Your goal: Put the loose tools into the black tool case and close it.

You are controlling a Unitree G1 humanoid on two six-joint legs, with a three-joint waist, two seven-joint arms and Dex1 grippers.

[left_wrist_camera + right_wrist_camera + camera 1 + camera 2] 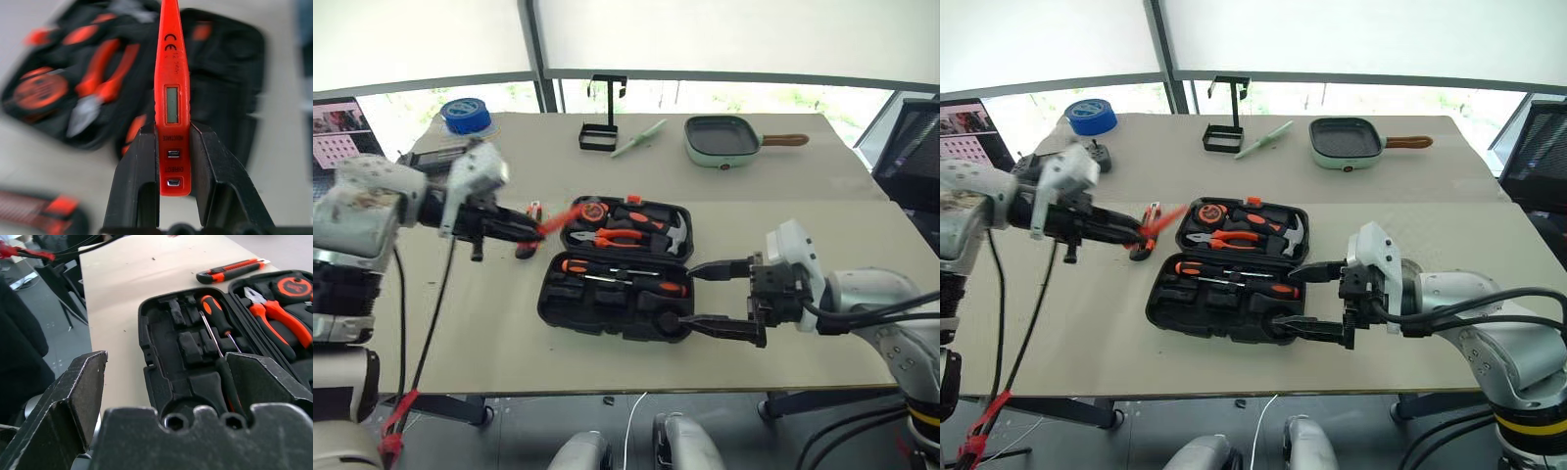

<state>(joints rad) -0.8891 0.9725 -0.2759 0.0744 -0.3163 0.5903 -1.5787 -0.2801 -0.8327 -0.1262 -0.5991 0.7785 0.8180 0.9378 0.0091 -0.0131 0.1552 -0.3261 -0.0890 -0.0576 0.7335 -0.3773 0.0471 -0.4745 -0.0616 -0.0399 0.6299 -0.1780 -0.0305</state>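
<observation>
Slim orange voltage tester point(172, 98) | we gripped it in our left gripper point(172, 161), jaws clamped on its handle, beside the open black tool case point(607, 299) | right gripper point(729, 299) hung wide, empty, at the case's edge | we judged: align shaft with a free recess, lower slowly.

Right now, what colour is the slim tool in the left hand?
All orange; the slim voltage tester shows best in the left wrist view.

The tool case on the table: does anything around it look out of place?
Yes. The utility knife lies loose on the table beside the open black tool case, while the left tool grips a slim orange voltage tester.
</observation>
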